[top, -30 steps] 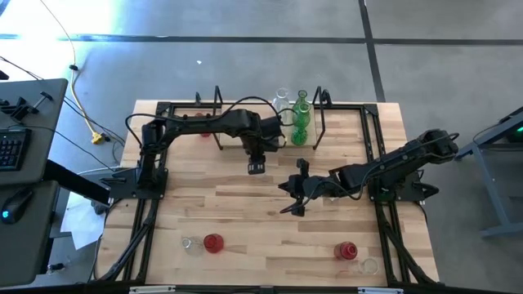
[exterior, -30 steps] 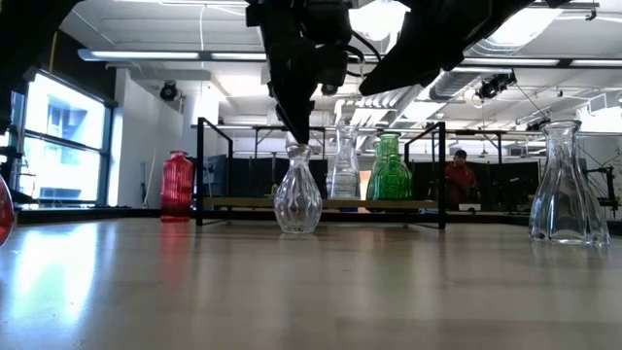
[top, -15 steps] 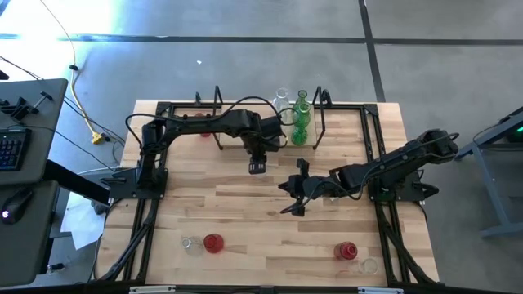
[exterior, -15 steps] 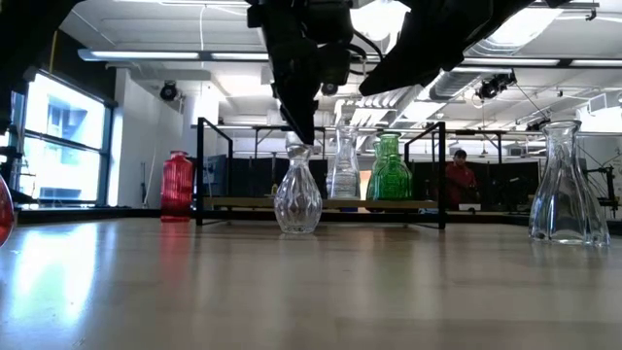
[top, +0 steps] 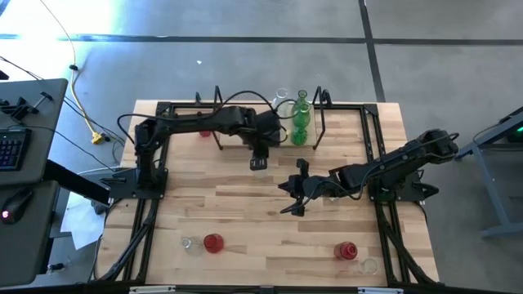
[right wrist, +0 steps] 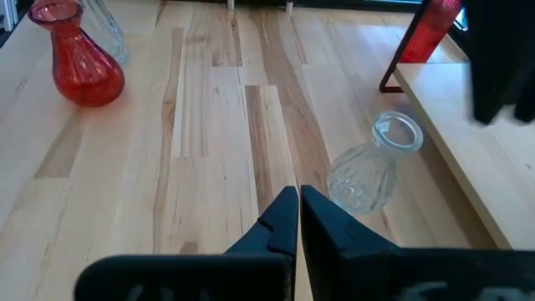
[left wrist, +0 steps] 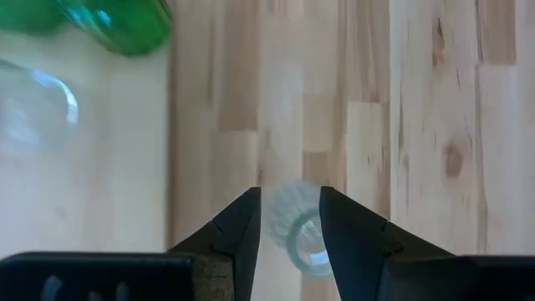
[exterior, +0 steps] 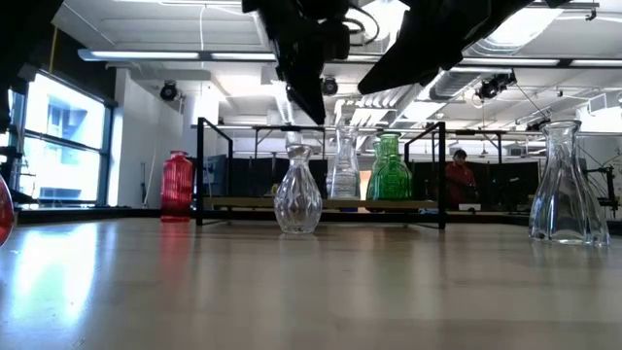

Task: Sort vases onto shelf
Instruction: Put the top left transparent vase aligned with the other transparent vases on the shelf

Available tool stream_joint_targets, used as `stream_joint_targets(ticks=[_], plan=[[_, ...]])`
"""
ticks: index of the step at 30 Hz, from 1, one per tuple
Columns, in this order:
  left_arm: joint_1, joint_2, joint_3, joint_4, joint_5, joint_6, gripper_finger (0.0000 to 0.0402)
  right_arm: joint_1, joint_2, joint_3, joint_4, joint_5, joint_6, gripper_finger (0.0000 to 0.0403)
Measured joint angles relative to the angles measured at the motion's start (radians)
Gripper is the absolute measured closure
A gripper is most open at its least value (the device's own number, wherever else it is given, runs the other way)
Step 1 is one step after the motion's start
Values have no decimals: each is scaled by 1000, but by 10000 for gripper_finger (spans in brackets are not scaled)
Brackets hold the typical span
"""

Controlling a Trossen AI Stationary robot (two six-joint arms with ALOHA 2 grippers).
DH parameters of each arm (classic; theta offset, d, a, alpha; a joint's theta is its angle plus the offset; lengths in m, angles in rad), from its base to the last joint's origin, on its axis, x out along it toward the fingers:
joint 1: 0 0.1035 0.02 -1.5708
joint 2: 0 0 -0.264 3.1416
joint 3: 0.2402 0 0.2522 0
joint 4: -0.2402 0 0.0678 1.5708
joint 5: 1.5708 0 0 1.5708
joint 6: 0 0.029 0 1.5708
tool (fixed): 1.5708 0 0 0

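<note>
The left tool hangs just above the clear vase, jaws parted and gripping nothing; the vase stands on the bench just before the shelf, probably awaiting regrasp. The right tool, pinched shut and empty, waits mid-bench.

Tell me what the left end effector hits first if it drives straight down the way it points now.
The clear vase standing just in front of the shelf: the left end effector hangs open directly over its mouth, fingers either side. How far above is unclear.
</note>
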Motion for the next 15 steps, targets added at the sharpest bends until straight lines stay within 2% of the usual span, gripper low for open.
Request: stream_joint_targets(ticks=[5, 8, 12, 15], plan=[[-4, -57, -6, 67, -10, 23, 287, 0, 0, 0, 4, 0, 3, 403], [-11, -113, -67, 131, -8, 25, 291, 0, 0, 0, 7, 3, 5, 403], [-28, -220, -222, 286, -6, 24, 315, 0, 0, 0, 7, 46, 12, 403], [-48, -323, -389, 441, -1, 15, 336, -1, 0, 0, 26, 71, 13, 403]])
